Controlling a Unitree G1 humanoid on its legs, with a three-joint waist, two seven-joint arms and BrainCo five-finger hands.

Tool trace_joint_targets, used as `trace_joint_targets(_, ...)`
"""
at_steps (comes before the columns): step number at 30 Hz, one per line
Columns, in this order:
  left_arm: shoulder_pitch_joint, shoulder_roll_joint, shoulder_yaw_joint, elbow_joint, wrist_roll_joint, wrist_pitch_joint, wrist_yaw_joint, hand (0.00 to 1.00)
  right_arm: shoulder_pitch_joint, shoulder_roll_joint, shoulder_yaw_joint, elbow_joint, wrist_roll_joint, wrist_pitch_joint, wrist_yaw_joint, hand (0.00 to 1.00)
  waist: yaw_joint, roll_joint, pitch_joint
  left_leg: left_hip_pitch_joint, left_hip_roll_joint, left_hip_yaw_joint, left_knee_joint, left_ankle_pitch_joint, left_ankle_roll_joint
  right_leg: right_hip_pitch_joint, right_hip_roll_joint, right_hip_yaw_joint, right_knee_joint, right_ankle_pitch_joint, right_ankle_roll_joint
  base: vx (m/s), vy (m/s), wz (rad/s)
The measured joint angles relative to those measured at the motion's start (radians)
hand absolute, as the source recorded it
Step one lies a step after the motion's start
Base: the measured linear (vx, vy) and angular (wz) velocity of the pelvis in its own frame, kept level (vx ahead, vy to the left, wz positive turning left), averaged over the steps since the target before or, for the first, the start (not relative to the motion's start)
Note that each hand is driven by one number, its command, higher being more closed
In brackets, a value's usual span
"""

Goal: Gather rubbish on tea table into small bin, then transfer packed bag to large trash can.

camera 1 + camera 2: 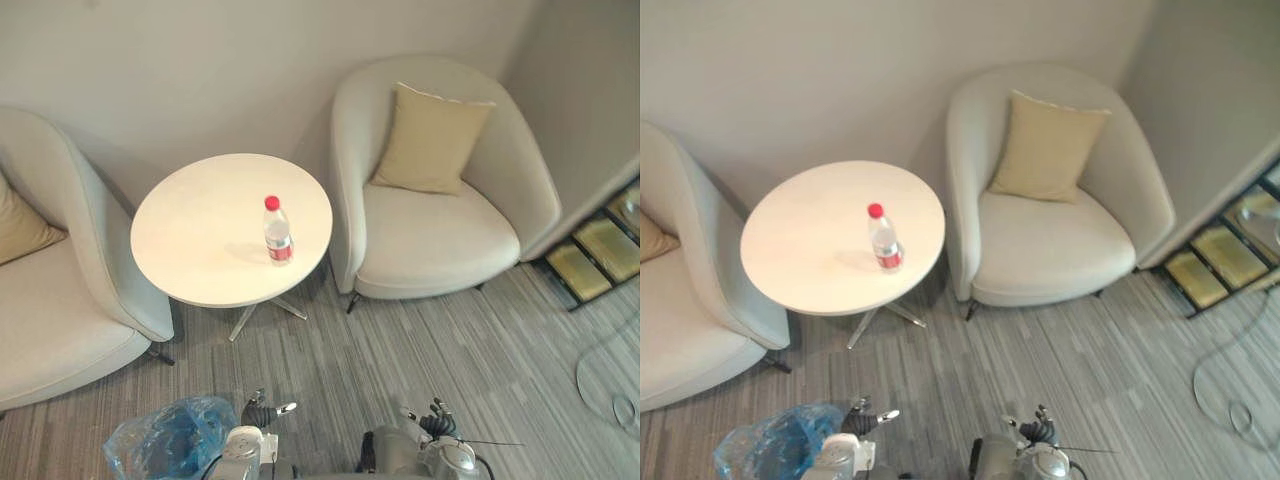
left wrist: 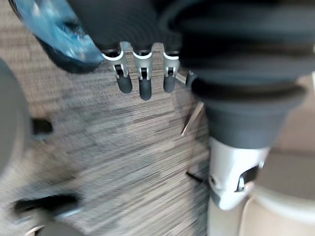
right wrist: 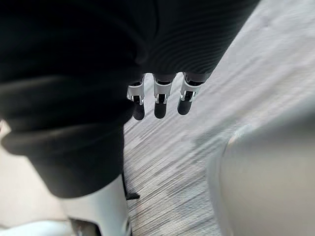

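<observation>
Grey striped carpet (image 1: 400,350) covers a room corner with a cream armchair (image 1: 50,330) on the left and a second cream armchair (image 1: 430,240) on the right. The right one carries a tan cushion (image 1: 430,140) propped against its back. A round white tea table (image 1: 190,230) stands between the chairs.

Progress, as a judgement: early. One plastic water bottle (image 1: 277,232) with a red cap and red label stands upright on the table top, right of centre, toward the edge facing the right armchair. It looks like the rubbish not yet gathered, and the rest of the top is bare. The small bin with its blue liner bag (image 1: 165,440) sits on the carpet at the lower left, well apart from the table, with the bag crumpled and loose at the top. In the left wrist view a dark body shows under the blue plastic (image 2: 64,59); contents cannot be told. What is left: bottle into the bin, bag packed, bag carried to the large trash can.

Left hand (image 1: 262,411) hangs low just beside the blue bag, not touching it as far as the views show. Its fingers (image 2: 143,86) are straight and relaxed over bare carpet, with nothing held.

Right hand (image 1: 436,420) is also low, over the carpet near the right armchair's front. Its fingers (image 3: 160,105) are straight and apart from everything, holding nothing.
</observation>
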Motion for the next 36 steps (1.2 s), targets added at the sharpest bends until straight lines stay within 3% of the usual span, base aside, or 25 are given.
trace_joint_targets(1,-0.003,-0.02,0.013,0.017,0.0,0.003,-0.001,0.0,0.0,-0.013,-0.001,0.0,0.002,0.004,0.001,0.0,-0.007,0.024,0.001,0.028,0.023,-0.034,0.002,-0.025,-0.02,0.006,0.01,-0.026,0.049,0.011,-0.019,0.45,-0.231,0.98)
trace_joint_targets(2,0.004,-0.04,0.034,0.017,0.001,0.0,0.0,0.0,0.001,-0.028,-0.001,-0.002,0.003,0.003,0.0,0.0,0.002,0.055,-0.011,0.022,0.052,-0.039,0.011,-0.021,-0.027,0.011,0.014,-0.053,0.069,-0.021,-0.04,0.47,-0.23,0.56)
trace_joint_targets(4,0.003,-0.059,0.043,0.017,0.0,0.0,-0.001,0.0,-0.002,-0.037,-0.003,-0.006,0.004,0.002,0.002,0.0,-0.002,0.085,-0.009,0.01,0.077,-0.033,0.077,-0.01,-0.046,0.044,0.012,-0.11,0.095,-0.072,-0.072,0.42,-0.219,0.58)
trace_joint_targets(6,0.003,-0.059,0.07,0.011,0.0,0.0,-0.001,0.0,0.009,-0.032,-0.004,-0.007,0.011,0.002,-0.001,0.0,-0.01,0.077,-0.005,-0.059,0.101,0.001,0.263,0.042,-0.094,0.135,-0.001,-0.16,0.046,-0.081,-0.087,0.36,-0.202,0.88)
trace_joint_targets(8,0.017,-0.059,0.073,-0.011,0.001,0.0,-0.002,0.0,0.021,-0.022,-0.001,-0.011,0.018,0.0,-0.002,0.0,-0.009,0.062,0.002,-0.123,0.16,0.122,0.431,0.03,-0.073,0.238,-0.018,-0.208,-0.018,-0.089,-0.099,0.3,-0.177,0.84)
trace_joint_targets(11,0.017,-0.055,0.063,-0.03,0.001,0.0,-0.002,0.0,0.021,-0.017,0.0,-0.017,0.041,-0.001,0.0,0.0,-0.001,0.055,0.004,-0.223,0.192,0.228,0.435,0.024,-0.056,0.291,-0.052,-0.26,-0.056,-0.098,-0.089,0.14,-0.022,0.53)
trace_joint_targets(13,0.015,-0.054,0.039,-0.028,0.003,0.0,-0.002,0.0,0.037,-0.02,-0.001,-0.035,0.044,0.0,-0.001,0.0,-0.002,0.058,0.004,-0.251,0.181,0.26,0.298,0.055,-0.035,0.318,-0.084,-0.289,-0.059,-0.115,-0.061,0.09,0.08,0.52)
trace_joint_targets(14,0.016,-0.053,0.023,-0.022,0.005,0.0,-0.005,0.0,0.047,-0.027,-0.002,-0.043,0.044,0.0,-0.001,0.0,-0.002,0.072,-0.004,-0.253,0.176,0.26,0.194,0.165,-0.027,0.325,-0.085,-0.3,-0.05,-0.128,-0.037,0.09,0.125,0.5)
trace_joint_targets(15,0.017,-0.051,0.019,-0.015,0.008,-0.001,-0.006,0.0,0.047,-0.033,-0.001,-0.039,0.044,0.001,-0.001,0.0,-0.001,0.08,-0.009,-0.252,0.17,0.249,0.149,0.188,-0.06,0.326,-0.081,-0.297,-0.042,-0.143,-0.016,0.1,0.132,0.54)
trace_joint_targets(18,0.009,-0.007,-0.02,-0.001,0.021,-0.002,-0.006,0.0,0.031,-0.017,0.013,-0.025,0.039,0.001,-0.001,0.0,0.001,0.045,-0.015,-0.218,0.112,0.228,0.05,0.206,-0.054,0.324,-0.108,-0.265,-0.07,-0.148,0.007,0.03,0.145,0.32)
trace_joint_targets(21,0.009,0.022,-0.031,0.012,0.02,-0.001,-0.005,0.0,0.028,-0.019,0.044,-0.022,0.031,0.001,-0.002,0.0,0.012,0.041,-0.018,-0.177,0.077,0.221,-0.007,0.23,-0.04,0.359,-0.125,-0.265,-0.113,-0.131,0.025,0.0,0.093,0.07)
trace_joint_targets(25,0.015,0.045,-0.04,0.033,0.021,0.0,-0.005,0.0,0.02,-0.035,0.099,-0.068,-0.033,0.003,-0.015,0.0,0.009,0.042,-0.034,-0.128,0.044,0.184,-0.153,0.312,-0.038,0.375,-0.126,-0.284,-0.155,-0.11,0.029,-0.02,0.008,0.19)
trace_joint_targets(28,0.015,0.055,-0.055,0.031,0.021,-0.001,-0.004,0.0,0.019,-0.058,0.135,-0.228,-0.091,0.0,-0.022,0.0,0.008,0.037,-0.031,-0.126,0.045,0.16,-0.202,0.347,-0.037,0.374,-0.114,-0.298,-0.175,-0.093,0.025,-0.04,-0.022,0.17)
trace_joint_targets(32,0.018,0.062,-0.058,0.033,0.022,-0.001,-0.002,0.0,0.017,-0.095,0.139,-0.411,-0.152,-0.026,-0.036,0.0,0.009,0.029,-0.035,-0.126,0.041,0.144,-0.214,0.353,-0.035,0.376,-0.11,-0.288,-0.198,-0.077,0.026,-0.03,0.022,0.01)
trace_joint_targets(36,0.023,0.069,-0.058,0.037,0.022,-0.002,-0.002,0.0,0.017,-0.099,0.139,-0.444,-0.2,-0.039,-0.052,0.0,0.009,0.024,-0.037,-0.119,0.033,0.137,-0.237,0.363,-0.03,0.385,-0.106,-0.269,-0.226,-0.07,0.029,-0.01,0.025,0.01)
